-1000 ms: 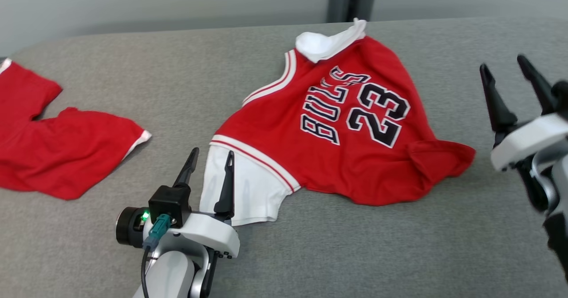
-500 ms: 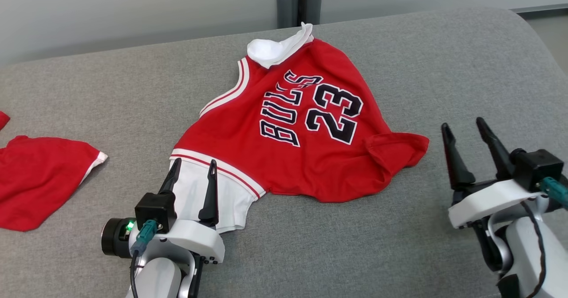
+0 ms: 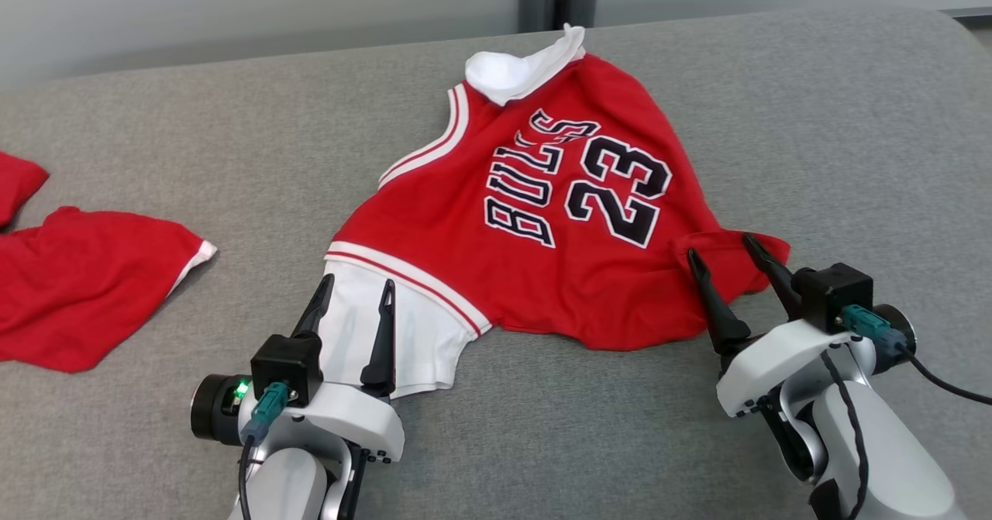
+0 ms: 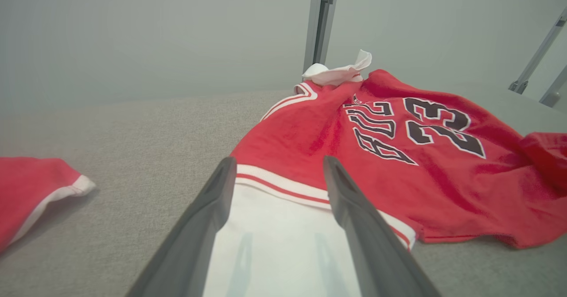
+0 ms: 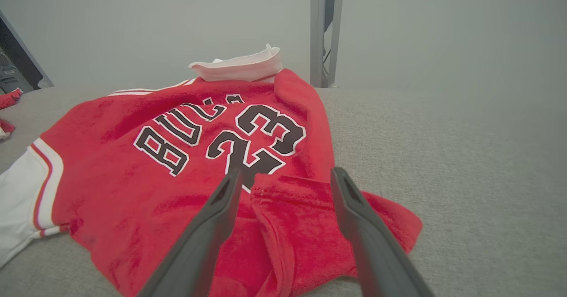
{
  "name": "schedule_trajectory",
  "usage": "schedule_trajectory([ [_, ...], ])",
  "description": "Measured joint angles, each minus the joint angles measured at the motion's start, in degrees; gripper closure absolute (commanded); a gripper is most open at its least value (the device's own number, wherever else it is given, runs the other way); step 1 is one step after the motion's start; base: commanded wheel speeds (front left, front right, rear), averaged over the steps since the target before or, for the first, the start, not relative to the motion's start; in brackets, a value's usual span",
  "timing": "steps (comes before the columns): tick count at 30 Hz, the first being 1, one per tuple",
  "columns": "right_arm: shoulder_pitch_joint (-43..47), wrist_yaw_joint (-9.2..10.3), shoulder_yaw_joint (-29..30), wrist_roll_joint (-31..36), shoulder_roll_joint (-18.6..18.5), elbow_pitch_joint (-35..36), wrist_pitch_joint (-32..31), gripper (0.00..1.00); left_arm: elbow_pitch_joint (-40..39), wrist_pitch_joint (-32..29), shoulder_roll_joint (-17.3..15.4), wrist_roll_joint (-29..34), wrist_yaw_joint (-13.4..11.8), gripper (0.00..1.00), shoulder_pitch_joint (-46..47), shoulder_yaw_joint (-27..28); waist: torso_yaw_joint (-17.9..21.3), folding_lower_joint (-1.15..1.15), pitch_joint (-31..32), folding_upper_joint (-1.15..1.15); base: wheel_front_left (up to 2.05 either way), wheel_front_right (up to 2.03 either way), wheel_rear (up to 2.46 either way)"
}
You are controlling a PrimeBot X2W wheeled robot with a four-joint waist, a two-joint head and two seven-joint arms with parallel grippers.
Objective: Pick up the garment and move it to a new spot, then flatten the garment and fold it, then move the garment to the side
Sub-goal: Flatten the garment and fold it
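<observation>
The left gripper (image 3: 356, 281) holds its fingers apart, with the white part of the jersey (image 3: 535, 272) between them. The right gripper (image 3: 719, 245) also has its fingers apart, the folded red corner between them. The jersey spreads on the grey surface (image 3: 814, 117) ahead of both, and another red cloth (image 3: 85, 287) lies well left of the left fingers.

"BULLS" and "23" in black, white-edged lettering on the red jersey (image 3: 542, 218)
</observation>
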State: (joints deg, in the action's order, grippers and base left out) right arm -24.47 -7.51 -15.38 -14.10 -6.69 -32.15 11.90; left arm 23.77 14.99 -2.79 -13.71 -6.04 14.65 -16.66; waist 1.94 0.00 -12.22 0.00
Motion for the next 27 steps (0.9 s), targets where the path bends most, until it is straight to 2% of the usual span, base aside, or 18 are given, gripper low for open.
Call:
schedule_trajectory([
  [11,-3.7,0.0,4.1,5.2,1.4,-9.7,-0.8,0.0,-0.5,0.0,0.0,-1.1,-0.6,0.0,0.3,-2.2,-4.4,0.0,-1.7,0.0,0.0,0.0,0.0],
  [12,-3.9,0.0,4.5,5.2,1.5,-10.3,-1.1,0.59,-0.5,0.0,0.0,-1.2,-0.6,0.0,0.3,-2.3,-4.6,0.0,-1.8,0.0,0.0,0.0,0.0],
  [13,-4.1,0.0,4.8,5.5,1.6,-10.8,-1.1,0.59,-0.5,0.0,0.0,-1.4,-0.7,0.0,0.3,-2.4,-4.8,0.0,-1.8,0.0,0.0,0.0,0.0],
  [14,-4.2,0.0,5.1,5.8,1.7,-11.1,-0.8,1.0,-0.5,0.0,0.0,-1.5,-0.7,0.0,0.3,-2.5,-5.0,0.0,-1.9,0.0,0.0,0.0,0.0],
  [23,-4.6,0.0,7.0,3.4,3.0,-7.1,2.3,1.0,-0.3,0.0,0.0,-1.4,-1.1,0.0,0.0,-2.0,-3.3,0.0,-0.9,0.0,0.0,0.0,0.0],
  [27,-5.8,0.0,7.1,2.6,2.8,-2.0,2.8,1.0,-0.3,0.0,0.0,-1.4,-1.1,0.0,0.0,-1.9,-1.9,0.0,0.1,0.0,0.0,0.0,0.0],
])
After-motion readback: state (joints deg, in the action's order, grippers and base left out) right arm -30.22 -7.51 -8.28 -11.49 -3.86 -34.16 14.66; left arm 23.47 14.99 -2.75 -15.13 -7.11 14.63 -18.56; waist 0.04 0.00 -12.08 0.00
